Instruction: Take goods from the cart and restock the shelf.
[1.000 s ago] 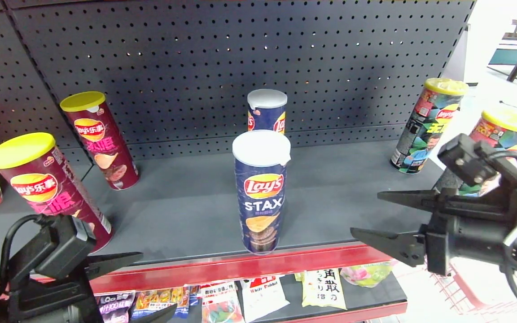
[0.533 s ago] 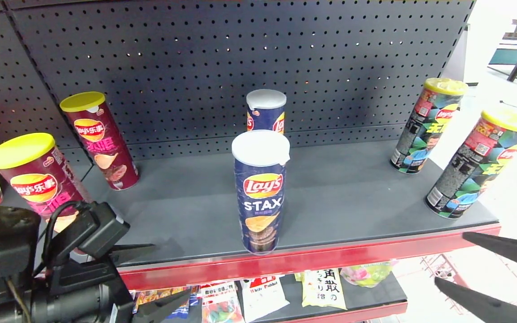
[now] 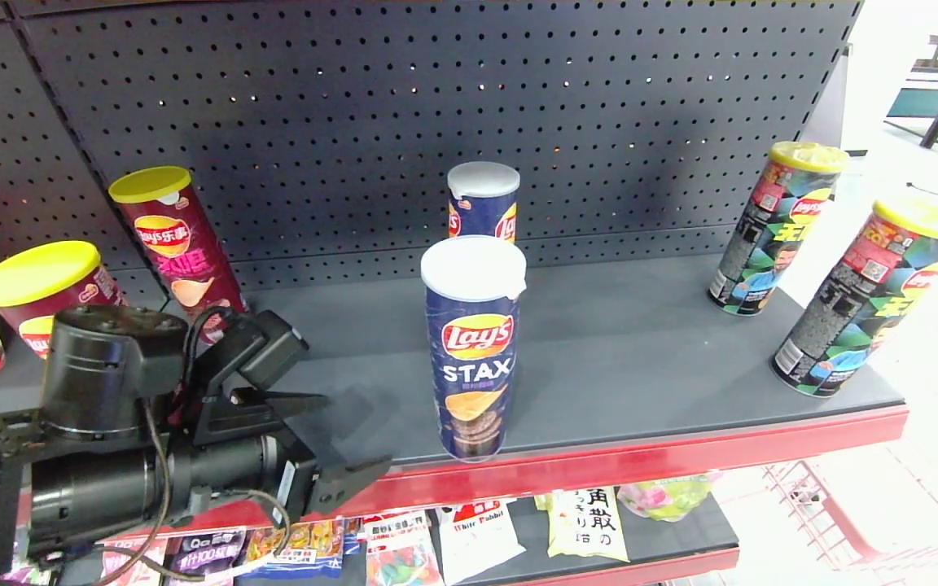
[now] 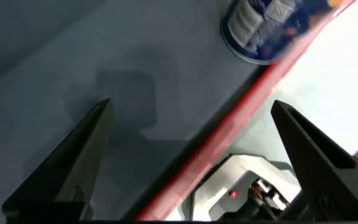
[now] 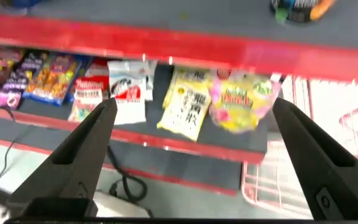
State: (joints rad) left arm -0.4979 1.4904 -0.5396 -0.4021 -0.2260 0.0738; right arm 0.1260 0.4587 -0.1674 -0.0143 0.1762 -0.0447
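A tall blue chip can [image 3: 473, 350] stands at the front of the grey shelf [image 3: 640, 350], and a second blue can [image 3: 483, 199] stands behind it. My left gripper [image 3: 355, 435] is open and empty. It sits level with the shelf's red front edge, just left of the front blue can. In the left wrist view the left gripper [image 4: 191, 104] straddles that red edge, with the blue can's base [image 4: 260, 31] beyond it. My right gripper [image 5: 191, 109] is open and empty, below the shelf, facing the lower shelf's snack packets [image 5: 241, 99].
Two maroon cans [image 3: 180, 252] [image 3: 41, 285] stand at the shelf's left, the nearer one partly hidden by my left arm. Two black-and-green cans [image 3: 774, 228] [image 3: 868, 297] stand at the right. A pink wire cart [image 3: 835, 529] is at the lower right.
The right gripper dropped from in front of the right-hand cans and left the head view. The left arm moved right toward the front blue can.
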